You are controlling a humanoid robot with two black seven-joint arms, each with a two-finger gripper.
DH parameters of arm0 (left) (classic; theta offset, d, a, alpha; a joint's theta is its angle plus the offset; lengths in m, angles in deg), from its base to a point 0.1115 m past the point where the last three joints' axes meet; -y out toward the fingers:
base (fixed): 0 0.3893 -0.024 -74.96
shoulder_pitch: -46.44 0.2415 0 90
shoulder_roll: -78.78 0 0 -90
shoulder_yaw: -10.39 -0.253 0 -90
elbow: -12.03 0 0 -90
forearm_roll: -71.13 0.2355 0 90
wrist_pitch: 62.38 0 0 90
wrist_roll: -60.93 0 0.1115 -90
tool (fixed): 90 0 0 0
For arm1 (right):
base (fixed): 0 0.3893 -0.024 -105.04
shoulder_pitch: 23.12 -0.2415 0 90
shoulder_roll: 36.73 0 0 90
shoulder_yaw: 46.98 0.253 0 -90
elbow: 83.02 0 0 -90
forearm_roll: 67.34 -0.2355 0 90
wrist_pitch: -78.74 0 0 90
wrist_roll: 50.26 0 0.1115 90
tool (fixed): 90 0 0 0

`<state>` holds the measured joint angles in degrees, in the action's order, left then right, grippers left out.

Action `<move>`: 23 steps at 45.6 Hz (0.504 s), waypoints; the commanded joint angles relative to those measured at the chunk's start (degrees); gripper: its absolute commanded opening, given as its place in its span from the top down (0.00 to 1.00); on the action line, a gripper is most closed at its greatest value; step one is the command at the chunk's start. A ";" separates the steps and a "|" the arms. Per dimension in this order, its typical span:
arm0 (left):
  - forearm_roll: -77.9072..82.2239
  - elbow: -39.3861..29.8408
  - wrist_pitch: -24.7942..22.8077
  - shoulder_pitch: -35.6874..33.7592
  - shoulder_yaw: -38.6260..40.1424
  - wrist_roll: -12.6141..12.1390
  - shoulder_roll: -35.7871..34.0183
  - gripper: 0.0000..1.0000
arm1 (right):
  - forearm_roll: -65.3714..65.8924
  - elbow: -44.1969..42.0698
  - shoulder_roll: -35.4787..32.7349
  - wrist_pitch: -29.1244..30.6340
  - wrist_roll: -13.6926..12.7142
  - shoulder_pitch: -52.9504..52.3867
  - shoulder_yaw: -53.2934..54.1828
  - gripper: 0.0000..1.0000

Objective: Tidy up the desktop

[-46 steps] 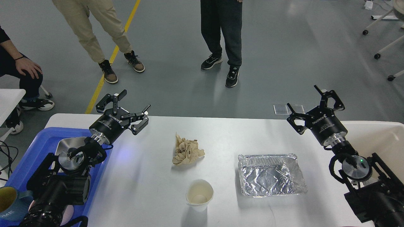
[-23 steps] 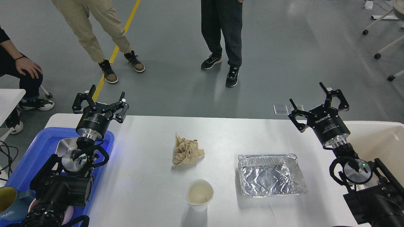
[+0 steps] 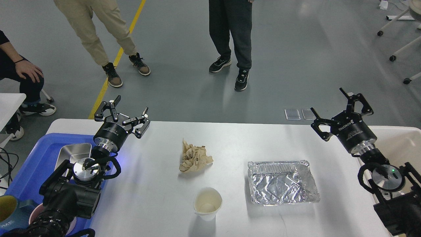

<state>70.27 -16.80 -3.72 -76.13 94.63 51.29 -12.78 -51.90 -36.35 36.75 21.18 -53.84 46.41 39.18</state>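
Note:
The white desktop [image 3: 230, 138] spans the view. On it lie a crumpled brown paper [image 3: 194, 158] at the middle, a white paper cup [image 3: 208, 203] upright near the front, and an empty foil tray [image 3: 282, 182] to the right. My left gripper [image 3: 122, 113] is open and empty above the table's far left edge, beside the blue tray. My right gripper [image 3: 342, 108] is open and empty above the far right edge, well behind the foil tray.
A blue plastic tray [image 3: 36, 161] at the left holds a metal dish [image 3: 75, 154] and a mug [image 3: 8, 210]. A beige bin [image 3: 399, 148] stands at the right edge. People stand on the floor beyond the table.
My left gripper swung left and then back right, ending near the far left edge. My right gripper moved right and slightly up. Both stayed open; the items on the table did not move.

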 commanded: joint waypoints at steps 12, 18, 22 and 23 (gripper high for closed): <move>0.07 0.00 -0.04 0.84 -0.13 -0.02 -1.61 0.03 | 4.50 3.08 -9.23 0.69 0.15 2.28 -1.00 0.00; -0.02 0.00 -0.04 0.84 -0.04 -0.02 -1.70 0.03 | 8.73 2.81 -9.50 0.61 0.15 2.19 -0.65 0.00; -0.02 0.00 -0.04 1.02 -0.04 0.07 -1.70 0.03 | 8.73 3.43 -9.94 0.34 -0.46 2.54 -1.00 0.00; -0.02 0.00 -0.04 1.10 -0.04 0.07 -1.70 0.03 | 8.73 3.43 -10.38 0.26 -0.90 2.63 -1.00 0.00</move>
<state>70.33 -16.80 -3.70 -75.25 94.55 51.26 -14.45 -43.67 -33.41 27.29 21.83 -53.73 48.57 38.41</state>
